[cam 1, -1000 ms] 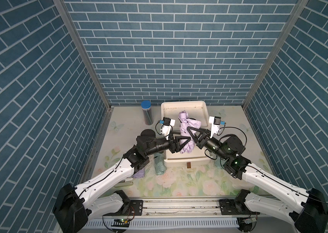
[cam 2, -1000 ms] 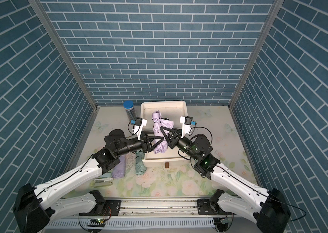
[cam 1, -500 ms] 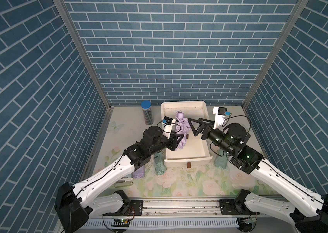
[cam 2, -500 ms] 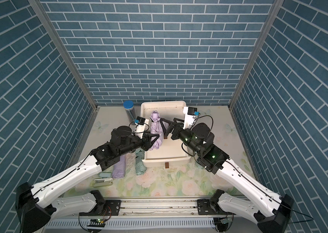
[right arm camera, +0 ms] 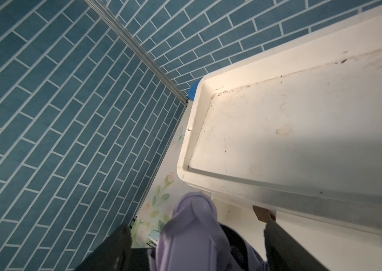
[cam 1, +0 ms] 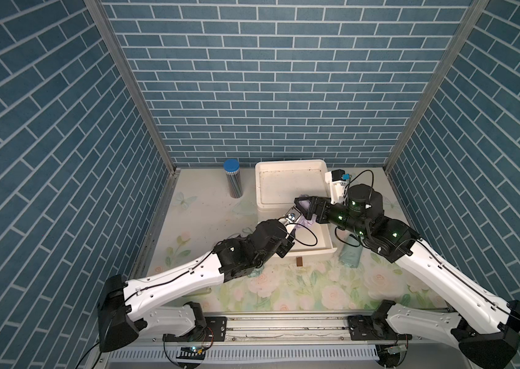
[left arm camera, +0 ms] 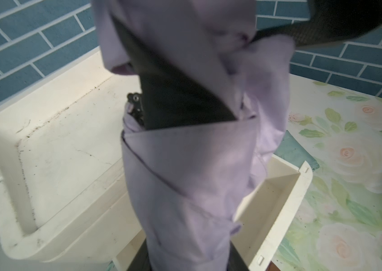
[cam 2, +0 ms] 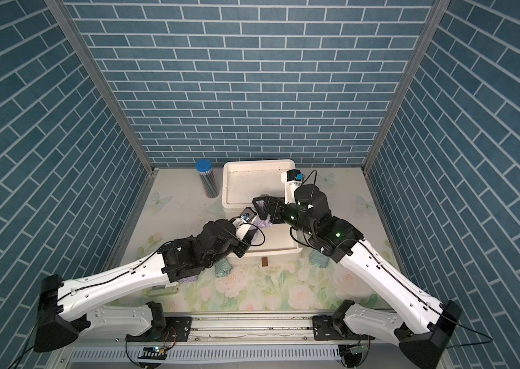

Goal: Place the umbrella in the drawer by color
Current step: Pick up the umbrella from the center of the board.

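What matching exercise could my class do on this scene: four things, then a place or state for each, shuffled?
Things:
1 purple umbrella
2 blue-lidded jar
3 drawer
4 right end effector

Places or states:
a pulled out of its white cabinet
b gripped by the left end effector
c jaws apart
d upright near the back wall

Pairs: 1-b, 2-d, 3-a, 4-c

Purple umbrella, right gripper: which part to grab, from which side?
Grip the purple umbrella at its free end, beyond where the left gripper clamps it. Come from the right arm's side, jaws across the roll: the right gripper straddles that end, open, so closing there should do.
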Available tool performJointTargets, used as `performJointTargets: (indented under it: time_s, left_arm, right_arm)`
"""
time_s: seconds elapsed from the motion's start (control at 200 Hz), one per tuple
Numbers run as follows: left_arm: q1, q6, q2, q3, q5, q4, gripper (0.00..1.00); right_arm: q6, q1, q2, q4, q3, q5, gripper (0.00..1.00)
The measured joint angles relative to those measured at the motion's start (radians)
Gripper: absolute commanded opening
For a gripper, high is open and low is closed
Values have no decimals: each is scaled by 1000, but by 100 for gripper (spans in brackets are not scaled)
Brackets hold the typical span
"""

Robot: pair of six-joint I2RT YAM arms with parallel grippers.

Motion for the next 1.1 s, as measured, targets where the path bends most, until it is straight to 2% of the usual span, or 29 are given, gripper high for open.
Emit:
performJointTargets:
  time_s: [0.08, 0.215, 0.33, 0.45, 0.51, 0.55, 0.585, 0.705, 0.915, 1.1]
  left_arm:
    - [-10, 18, -3, 0, -13, -2, 0]
    - [-22, 50, -5, 0, -14, -11, 0]
    - [-26, 67, -5, 0, -14, -14, 2]
    - [-27, 74, -5, 0, -17, -15, 17]
    - [-28, 77, -5, 0, -17, -20, 35]
    - [-28, 77, -5, 0, -17, -21, 50]
    - [-29, 77, -5, 0, -17, -21, 59]
    - [-30, 64, -6, -2, -31, 3, 77]
    - [-25, 9, -60, -26, -95, 69, 85]
    - [51, -124, -145, -26, -220, 118, 87]
  right_arm:
    - [5, -2, 0, -28, 1, 0, 64]
    - [-5, -4, 2, -73, 24, -7, 54]
    - [-24, -7, 3, -103, 55, -15, 35]
    - [-28, -9, 4, -122, 67, -22, 14]
    - [-29, -9, 4, -128, 67, -24, 0]
    - [-31, -9, 4, -130, 67, -25, 0]
    - [-31, -9, 4, -131, 67, -25, 0]
    - [-31, -11, -4, -124, 51, -14, 0]
    - [-17, -11, -140, 7, -131, 69, 0]
    - [39, -11, -274, 220, -393, 126, 0]
